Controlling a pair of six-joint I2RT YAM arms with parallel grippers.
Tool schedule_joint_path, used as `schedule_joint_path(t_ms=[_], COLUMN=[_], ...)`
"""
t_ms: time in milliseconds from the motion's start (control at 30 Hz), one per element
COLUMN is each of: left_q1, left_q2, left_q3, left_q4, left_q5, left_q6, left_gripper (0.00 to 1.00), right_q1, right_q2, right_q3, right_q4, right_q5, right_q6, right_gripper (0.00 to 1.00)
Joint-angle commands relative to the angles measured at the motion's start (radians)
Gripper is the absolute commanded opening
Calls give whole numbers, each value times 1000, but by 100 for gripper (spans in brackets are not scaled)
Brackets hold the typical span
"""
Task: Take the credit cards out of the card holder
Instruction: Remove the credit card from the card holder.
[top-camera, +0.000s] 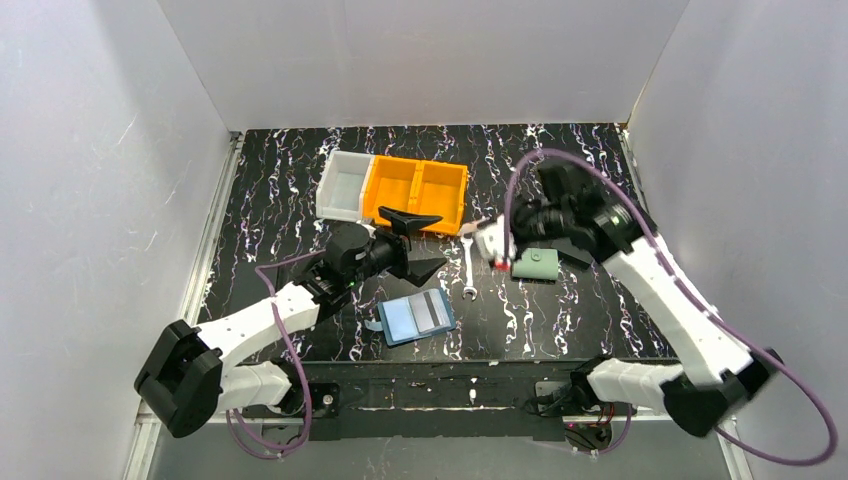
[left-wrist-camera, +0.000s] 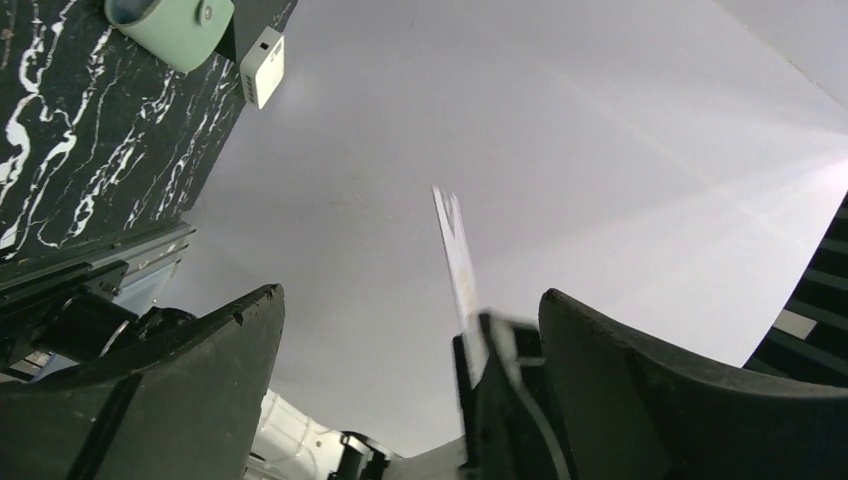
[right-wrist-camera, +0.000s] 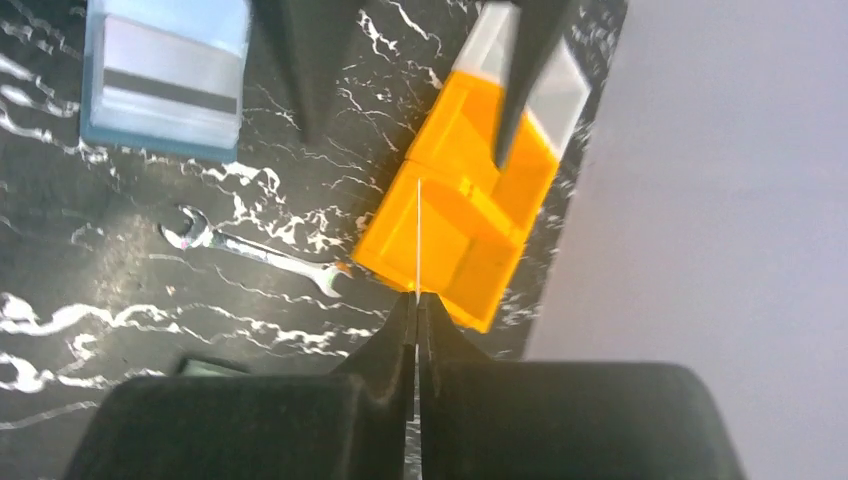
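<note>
Seen from above, two white-and-black robot arms meet over a black, white-veined marble-pattern tabletop (top-camera: 560, 310) enclosed by pale walls; the right tool (right-wrist-camera: 417, 300) is pressed together on a thin pale plastic credit card (right-wrist-camera: 417, 235), which shows edge-on as a fine white line rising from the fingertips, held off the tabletop; the left tool (top-camera: 440, 240) faces it from the left with its two black fingers (left-wrist-camera: 200, 380) spread wide apart and gripping nothing; in the left wrist view the credit card stands tilted in the gap between those fingers, and whether it touches either cannot be told.

The small blue folding card holder (top-camera: 400, 325) lies open and flat near the front edge of the tabletop, just below the left tool; a second pale card with a dark stripe (top-camera: 432, 312) sits in its clear pocket.

Behind the tools, an orange plastic bin with two compartments (top-camera: 415, 192) stands touching a pale grey plastic bin (top-camera: 345, 185) on its left; a small silver spanner (top-camera: 468, 268) lies between the card holder and a grey-green snap wallet (top-camera: 535, 265), which rests under the right arm.
</note>
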Motion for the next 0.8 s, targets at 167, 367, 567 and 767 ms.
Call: schedule_joint_path(t_ms=[167,367,567,767], left_q1=[-5,-6,-10,-12], left_q2=[21,53,56,55], left_q3=[72,73,65,29], left_q4=[83,185,227,233], left_q5=[88,165,201,205], left_q6=[43,79,106,112], left_gripper=[92,84,73,61], right_q1=[109,118,130,141], right_q2=[-361,-475,-543,-578], right_q3=[-289,-474,-595,-667], right_q4=[163,370,527,598], right_q5=[114,88,68,63], right_q6=[-337,-415,-472,-499], right_gripper=[1,1,1,1])
